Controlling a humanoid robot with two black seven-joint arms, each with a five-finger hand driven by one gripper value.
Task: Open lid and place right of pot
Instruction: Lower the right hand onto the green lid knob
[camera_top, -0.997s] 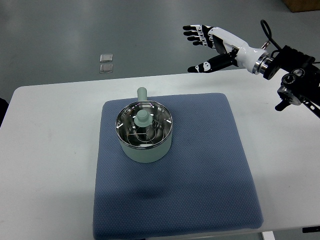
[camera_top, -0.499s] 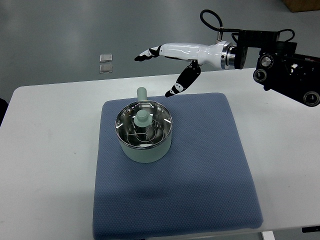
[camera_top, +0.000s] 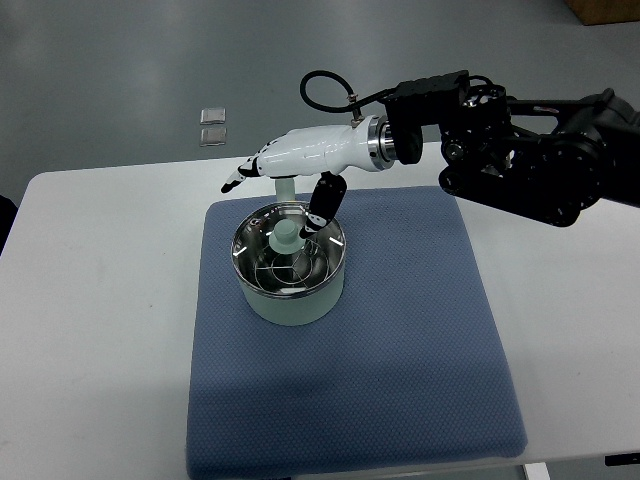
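Observation:
A pale green pot stands on the blue mat, its short handle pointing away from me. A glass lid with a steel rim covers it, with a pale green knob at its centre. My right hand hovers just above the far side of the lid, fingers spread. The fingertips reach left past the handle and the black-tipped thumb hangs down beside the knob. Nothing is in the hand. The left arm does not show.
The mat lies on a white table. The right arm's black forearm stretches over the table's far right. Two small clear squares lie on the grey floor beyond the table.
The right hand has swung in from the far right and come down to hover over the pot's lid. Pot and lid have not moved.

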